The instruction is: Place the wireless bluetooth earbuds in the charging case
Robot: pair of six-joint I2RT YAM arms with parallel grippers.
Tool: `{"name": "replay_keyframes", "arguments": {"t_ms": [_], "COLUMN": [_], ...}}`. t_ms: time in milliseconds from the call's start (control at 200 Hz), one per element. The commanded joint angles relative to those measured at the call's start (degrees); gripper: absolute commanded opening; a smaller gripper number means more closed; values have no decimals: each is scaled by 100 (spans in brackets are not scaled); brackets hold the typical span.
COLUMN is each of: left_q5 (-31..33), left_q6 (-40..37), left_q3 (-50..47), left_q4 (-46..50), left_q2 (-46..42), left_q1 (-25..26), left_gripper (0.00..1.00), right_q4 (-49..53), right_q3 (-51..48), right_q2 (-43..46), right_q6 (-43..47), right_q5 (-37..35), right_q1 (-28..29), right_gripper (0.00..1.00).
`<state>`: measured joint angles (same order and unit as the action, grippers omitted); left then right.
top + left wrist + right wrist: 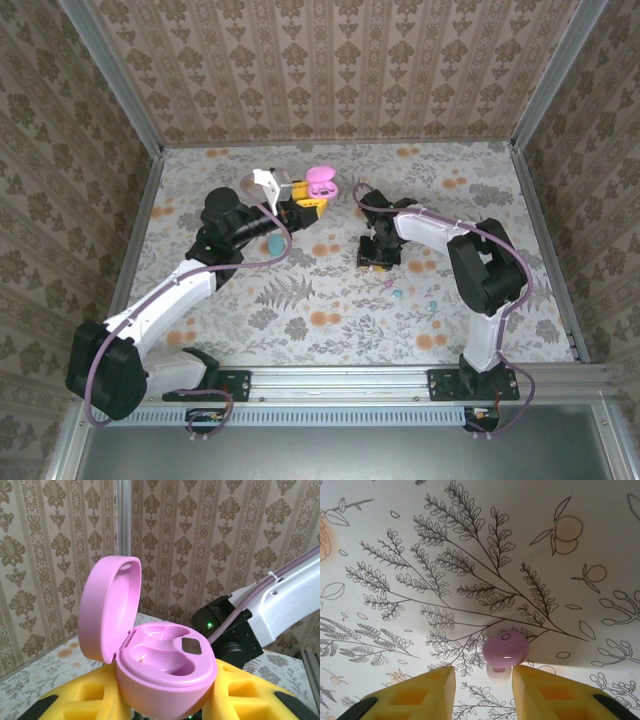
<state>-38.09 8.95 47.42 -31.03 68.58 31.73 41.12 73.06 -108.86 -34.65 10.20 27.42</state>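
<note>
My left gripper (300,196) is shut on the pink charging case (322,183), held up off the table at the back middle. In the left wrist view the case (167,665) sits between the yellow fingers (75,700) with its lid (107,607) hinged open to the left; both sockets look empty. My right gripper (377,255) points down at the table right of centre. In the right wrist view it (484,680) stands open, and a pink earbud (505,650) lies on the cloth just past the fingertips, close to the right finger (545,690). It is not touched.
A light blue case (274,243) lies on the cloth beside the left arm. Small light blue buds (397,295) (432,304) lie in front of the right gripper. Patterned walls with metal posts close in the table on three sides.
</note>
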Motion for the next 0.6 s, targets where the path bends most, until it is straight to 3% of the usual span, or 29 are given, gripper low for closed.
{"name": "replay_keyframes", "arguments": {"t_ms": [0, 595], "left_q5": [20, 11], "left_q6": [-124, -104], "left_q3": [-9, 0], "left_q4": [1, 9], "left_q2": [-178, -178], "left_q1": [-61, -79], "left_gripper": [28, 28], "right_q4": [309, 302], "right_q3": [155, 432], "right_q2": [-108, -399], "right_q6": [64, 102], "right_q5": [-237, -326], "right_q1": [-9, -35], "right_gripper": [38, 36]}}
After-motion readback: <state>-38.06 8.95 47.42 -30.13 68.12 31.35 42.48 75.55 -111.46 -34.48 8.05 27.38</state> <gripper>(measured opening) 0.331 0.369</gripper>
